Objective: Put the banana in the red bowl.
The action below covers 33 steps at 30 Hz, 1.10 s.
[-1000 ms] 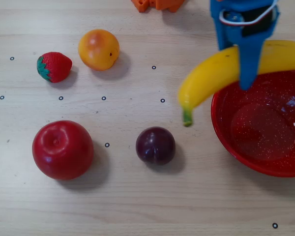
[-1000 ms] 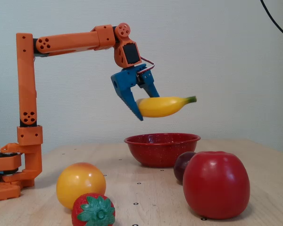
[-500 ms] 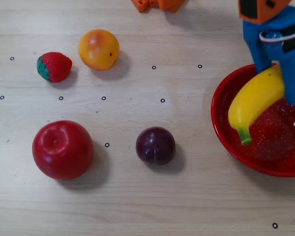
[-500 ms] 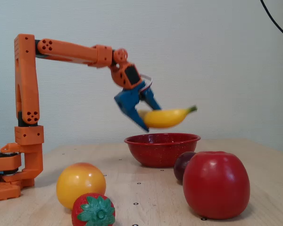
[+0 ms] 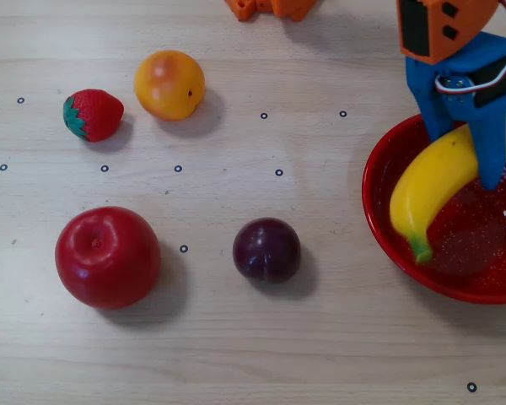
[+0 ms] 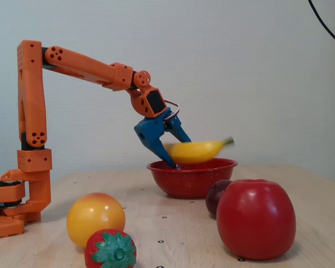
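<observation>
**Letting the banana down into the bowl**

While the banana (image 6: 196,151) is hanging just over the red bowl (image 6: 192,180), the step in hand appears to be the release, and doing it well is mostly a matter of lowering before letting go.

Going from the near edge of the bench in the fixed view, the red apple (image 6: 255,219) and the strawberry (image 6: 110,249) are sitting closest, with the orange-yellow fruit (image 6: 95,219) just behind the strawberry and the dark plum (image 6: 216,196) tucked behind the apple. None of them is crowding the bowl, so nothing is standing in the way.

Farther back, the bowl is resting toward the right edge of the bench in the overhead view (image 5: 379,221), partly cut off by the frame. The banana (image 5: 434,181) is lying across its opening, green stem end pointing toward the near rim, the other end cut off by the frame's right edge. In the fixed view it is looking slightly blurred and raised above the rim, so it is probably in motion.

The blue gripper (image 6: 176,159) is clamping the banana between its jaws, with one finger reaching down inside the bowl.

Judging from this, the arm is best easing the fruit lower until it is nearly touching the bowl's floor, then spreading the jaws gently. Dropping from height is risking a bounce over the rim, since the banana is nearly as long as the bowl is wide.
</observation>
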Tool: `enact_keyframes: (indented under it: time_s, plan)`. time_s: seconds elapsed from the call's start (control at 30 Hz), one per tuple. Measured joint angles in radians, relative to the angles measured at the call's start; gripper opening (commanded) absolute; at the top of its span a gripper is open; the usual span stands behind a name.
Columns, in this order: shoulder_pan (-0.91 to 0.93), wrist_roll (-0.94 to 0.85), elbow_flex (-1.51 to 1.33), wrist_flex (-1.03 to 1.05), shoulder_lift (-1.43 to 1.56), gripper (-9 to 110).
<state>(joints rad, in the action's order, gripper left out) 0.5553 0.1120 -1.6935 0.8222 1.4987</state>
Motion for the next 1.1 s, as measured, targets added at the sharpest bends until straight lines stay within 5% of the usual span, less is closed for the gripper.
enact_keyframes:
  time_s: [0.23,0.83,1.1]
  plan:
    - [0.0,-0.031,0.006,0.077,0.0,34]
    - [-0.15,-0.121,0.17,0.262,0.158,0]
    - [-0.256,-0.083,-0.186,0.14,0.476,0]
